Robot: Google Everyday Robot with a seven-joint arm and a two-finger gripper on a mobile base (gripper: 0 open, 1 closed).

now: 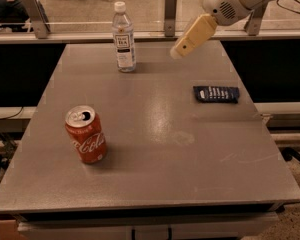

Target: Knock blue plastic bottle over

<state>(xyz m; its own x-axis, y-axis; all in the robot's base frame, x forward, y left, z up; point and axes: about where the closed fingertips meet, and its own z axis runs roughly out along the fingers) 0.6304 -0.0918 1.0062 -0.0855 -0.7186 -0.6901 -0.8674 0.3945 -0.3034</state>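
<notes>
The blue plastic bottle (124,38) stands upright at the far edge of the grey table (155,134), left of centre. It is clear with a white cap and a white label. My gripper (178,52) hangs above the far right part of the table, its cream tip pointing down and left. It is to the right of the bottle, apart from it, at about the height of the bottle's top. It holds nothing.
A red Coca-Cola can (86,134) stands upright at the front left. A flat dark blue packet (216,93) lies at the right. A glass barrier with metal posts (170,13) runs behind the table's far edge.
</notes>
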